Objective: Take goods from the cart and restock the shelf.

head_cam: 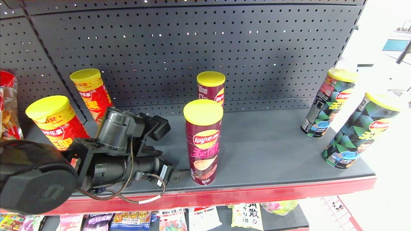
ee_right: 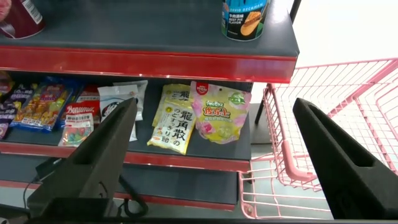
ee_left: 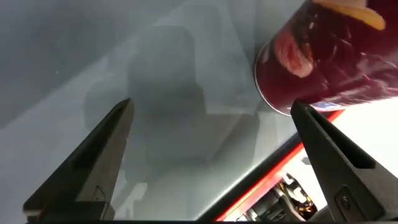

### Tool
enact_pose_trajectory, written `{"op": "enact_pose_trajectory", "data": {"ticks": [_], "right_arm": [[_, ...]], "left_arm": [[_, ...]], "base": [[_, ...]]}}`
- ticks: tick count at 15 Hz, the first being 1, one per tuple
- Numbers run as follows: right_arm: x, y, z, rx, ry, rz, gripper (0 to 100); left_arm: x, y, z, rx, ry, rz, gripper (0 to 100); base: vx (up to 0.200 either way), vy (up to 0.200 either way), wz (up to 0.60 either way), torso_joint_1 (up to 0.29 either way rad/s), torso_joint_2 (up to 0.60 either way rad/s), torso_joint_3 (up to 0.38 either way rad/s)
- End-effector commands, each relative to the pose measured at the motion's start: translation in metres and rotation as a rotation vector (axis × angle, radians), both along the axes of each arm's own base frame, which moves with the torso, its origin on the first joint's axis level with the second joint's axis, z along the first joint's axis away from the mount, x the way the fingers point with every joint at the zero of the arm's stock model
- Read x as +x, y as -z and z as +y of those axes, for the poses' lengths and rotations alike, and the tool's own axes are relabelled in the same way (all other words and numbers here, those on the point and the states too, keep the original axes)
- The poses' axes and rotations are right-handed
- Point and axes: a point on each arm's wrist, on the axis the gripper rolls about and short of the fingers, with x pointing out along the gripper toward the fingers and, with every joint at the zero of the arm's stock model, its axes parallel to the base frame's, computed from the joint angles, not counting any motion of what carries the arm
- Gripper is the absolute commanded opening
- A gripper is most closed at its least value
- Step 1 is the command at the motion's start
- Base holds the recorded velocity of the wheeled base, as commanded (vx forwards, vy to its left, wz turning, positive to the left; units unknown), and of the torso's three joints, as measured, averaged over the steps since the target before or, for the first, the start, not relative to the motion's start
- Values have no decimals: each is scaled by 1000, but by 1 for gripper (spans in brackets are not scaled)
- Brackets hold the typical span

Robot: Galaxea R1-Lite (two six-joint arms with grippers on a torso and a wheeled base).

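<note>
Showing left pincer point(ee_left: 212, 106) spread wide and empty, low over shelf point(head_cam: 273, 150), upright maroon can point(head_cam: 203, 144) standing just beside it near the front edge. Near right pincer point(ee_right: 214, 102), also wide and empty, cart point(ee_right: 348, 63): probably the farther arm for picking.

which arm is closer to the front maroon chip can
Left. The left arm lies low over the shelf, its open jaws right beside the maroon can at its base. The right jaws hang lower, in front of the snack bags, by the pink cart.
</note>
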Motion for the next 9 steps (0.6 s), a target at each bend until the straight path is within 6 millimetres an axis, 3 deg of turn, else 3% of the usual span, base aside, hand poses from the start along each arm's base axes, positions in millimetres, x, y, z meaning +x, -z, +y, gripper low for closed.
{"op": "enact_pose_trajectory", "data": {"ticks": [1,9], "right_arm": [[1,0,0,-1,-1,6,100],[1,1,0,-2,-1,9,100]], "left_arm": [[3,0,-1,2,-5,-1,100],[15,-1,-4,3,-29,-17,100]], "base": [[0,0,0,0,0,0],[0,0,0,0,0,0]]}}
